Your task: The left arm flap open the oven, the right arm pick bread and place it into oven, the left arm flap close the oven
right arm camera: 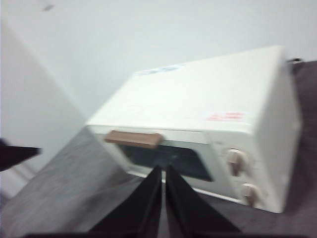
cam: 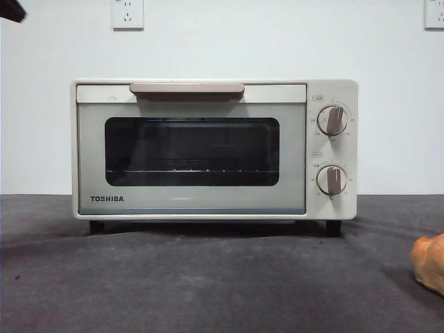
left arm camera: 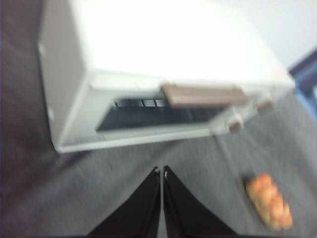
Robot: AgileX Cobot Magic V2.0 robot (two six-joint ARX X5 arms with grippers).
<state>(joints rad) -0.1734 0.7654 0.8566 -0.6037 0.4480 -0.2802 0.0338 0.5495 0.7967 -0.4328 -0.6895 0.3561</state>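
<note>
The cream-white TOSHIBA oven (cam: 208, 149) stands on the dark table with its door shut and its beige handle (cam: 186, 89) at the top. It also shows in the left wrist view (left arm camera: 163, 69) and the right wrist view (right arm camera: 208, 119). The golden-orange bread (cam: 430, 263) lies on the table at the right edge, also in the left wrist view (left arm camera: 270, 202). My left gripper (left arm camera: 162, 171) is shut and empty, high above the table in front of the oven. My right gripper (right arm camera: 163, 168) is shut and empty, high and off to the oven's side. A black tip (cam: 10, 10) shows at the top left corner.
A white wall with two sockets (cam: 127, 14) stands behind the oven. The dark table (cam: 208, 284) stretches in front of the oven. A blue object (left arm camera: 307, 79) shows past the oven's knob side.
</note>
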